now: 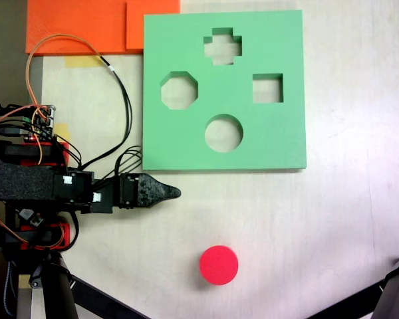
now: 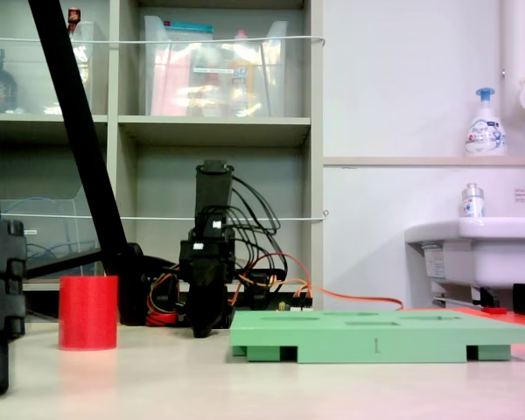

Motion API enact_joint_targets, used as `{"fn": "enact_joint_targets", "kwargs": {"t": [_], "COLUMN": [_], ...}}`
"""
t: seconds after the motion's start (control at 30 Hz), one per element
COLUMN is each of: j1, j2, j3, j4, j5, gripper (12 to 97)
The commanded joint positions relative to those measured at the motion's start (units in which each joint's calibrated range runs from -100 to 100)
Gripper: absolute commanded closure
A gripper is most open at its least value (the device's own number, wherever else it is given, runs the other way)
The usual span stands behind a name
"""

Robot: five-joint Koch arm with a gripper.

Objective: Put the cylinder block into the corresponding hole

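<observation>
The short bright red cylinder block point(image 1: 219, 265) stands on the pale table point(image 1: 332, 219), well apart from the square green foam board point(image 1: 272, 139) and its circular cutout point(image 1: 223, 133). The black gripper point(image 1: 175, 193) is near the board's edge, holding nothing; whether its jaws are spread, I cannot tell.
</observation>
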Motion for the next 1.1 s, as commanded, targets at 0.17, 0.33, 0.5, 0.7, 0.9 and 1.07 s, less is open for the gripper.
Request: {"fn": "enact_joint_targets", "kwargs": {"t": [0.17, 0.33, 0.5, 0.7, 0.9, 1.07], "j1": [-2.0, -2.1, -4.4, -4.8, -7.2, -7.9], "j2": [-0.4, -0.4, -0.4, 17.9, 73.6, 83.5], "j3": [-0.8, -0.8, -0.8, -0.8, 5.1, 13.2], "j4": [34.8, 39.7, 39.8, 49.8, 89.1, 89.1], "j5": [20.2, 40.0, 52.0, 53.2, 53.1, 53.0], "gripper": [58.1, 57.9, 60.5, 52.1, 35.8, 35.6]}}
